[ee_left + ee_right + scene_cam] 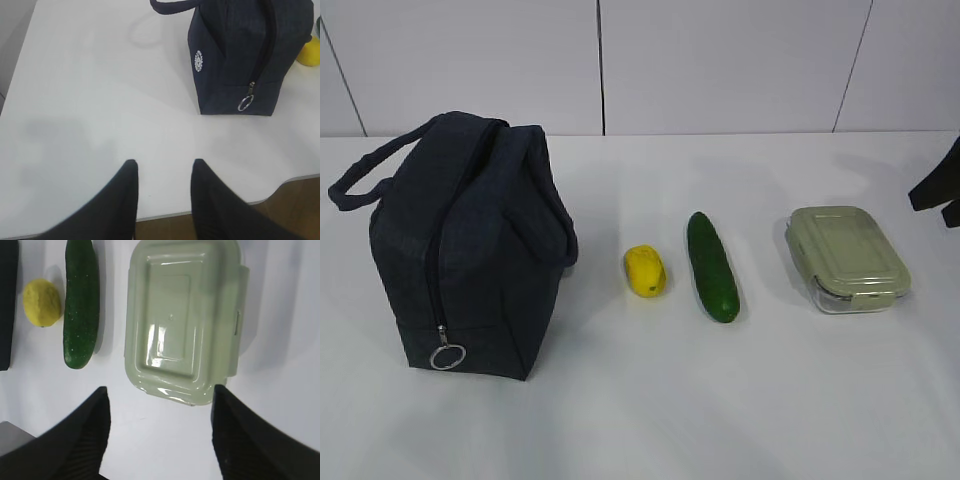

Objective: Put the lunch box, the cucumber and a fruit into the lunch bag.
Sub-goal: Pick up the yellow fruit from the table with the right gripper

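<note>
Lunch box (182, 320): right of cucumber (80, 302), well right of zipped lunch bag (470, 250). Rigid, smooth lid (likely slippery); best gripped across short sides. Right gripper (160, 405) hovers right of lunch box, jaws wide, empty. Left gripper (164, 172) part-open, empty, near bag.

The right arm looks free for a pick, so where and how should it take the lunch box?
Grip the lunch box across its short width, from above. It lies flat, lid up, and the open right hand hovers to its right.
</note>
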### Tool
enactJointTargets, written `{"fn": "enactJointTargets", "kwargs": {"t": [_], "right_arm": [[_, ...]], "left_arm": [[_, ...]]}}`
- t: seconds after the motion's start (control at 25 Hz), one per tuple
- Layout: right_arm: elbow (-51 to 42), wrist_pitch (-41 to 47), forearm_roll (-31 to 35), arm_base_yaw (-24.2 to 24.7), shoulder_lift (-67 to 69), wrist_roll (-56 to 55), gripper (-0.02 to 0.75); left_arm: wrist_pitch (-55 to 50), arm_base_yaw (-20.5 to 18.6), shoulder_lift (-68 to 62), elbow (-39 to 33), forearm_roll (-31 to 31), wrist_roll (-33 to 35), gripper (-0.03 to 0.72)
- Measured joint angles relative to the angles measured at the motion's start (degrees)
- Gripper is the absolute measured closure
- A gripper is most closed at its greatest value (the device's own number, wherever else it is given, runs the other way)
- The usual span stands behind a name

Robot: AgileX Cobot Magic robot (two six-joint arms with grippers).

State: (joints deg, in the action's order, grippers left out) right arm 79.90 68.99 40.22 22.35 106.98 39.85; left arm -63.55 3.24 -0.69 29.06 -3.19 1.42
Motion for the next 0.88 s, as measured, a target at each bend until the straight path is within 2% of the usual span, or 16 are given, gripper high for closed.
{"fn": "enactJointTargets", "kwargs": {"t": [0.16,0.52,0.88], "right_arm": [[0.0,-0.4,0.0,0.0,0.0,0.0,0.254],[1.4,-1.5,0.0,-0.1,2.6,0.1,0.144],[9.6,-0.4,1.4,-0.2,14.5,0.4,0.146]], "left_arm": [[0.0,0.0,0.0,0.0,0.0,0.0,0.450],[0.0,0.0,0.0,0.0,0.0,0.0,0.450],[0.0,0.0,0.0,0.0,0.0,0.0,0.450]]}}
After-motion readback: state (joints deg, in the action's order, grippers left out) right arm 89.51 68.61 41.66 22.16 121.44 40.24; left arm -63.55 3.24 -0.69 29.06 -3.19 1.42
